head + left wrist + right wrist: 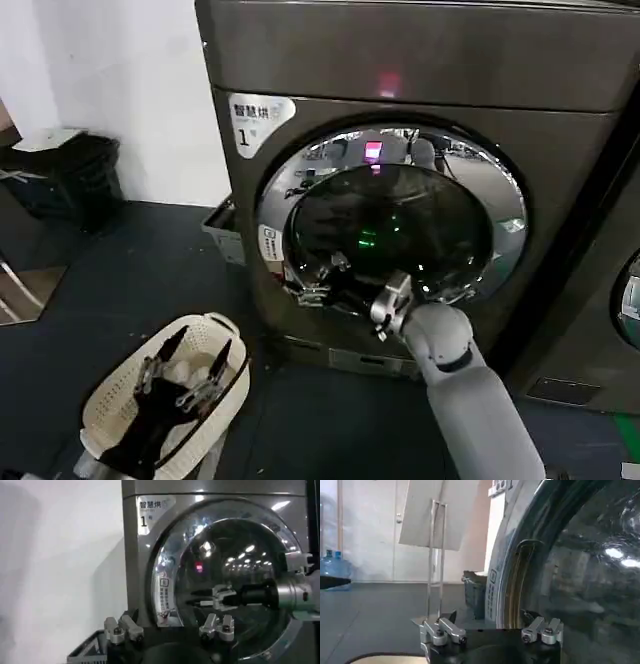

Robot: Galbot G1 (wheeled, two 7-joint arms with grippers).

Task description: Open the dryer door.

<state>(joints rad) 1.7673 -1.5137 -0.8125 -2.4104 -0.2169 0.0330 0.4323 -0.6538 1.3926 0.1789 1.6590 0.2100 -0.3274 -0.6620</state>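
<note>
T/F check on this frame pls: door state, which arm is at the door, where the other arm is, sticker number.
1. The dryer door is swung wide open. False: it sits shut against the dryer.
2. The right gripper is at the door's lower left rim. True.
3. The left gripper hangs over a white laundry basket. True.
4. The sticker reads "3". False: it reads "1".
5. The left gripper holds the door's rim. False: it is apart from the machine, jaws open.
</note>
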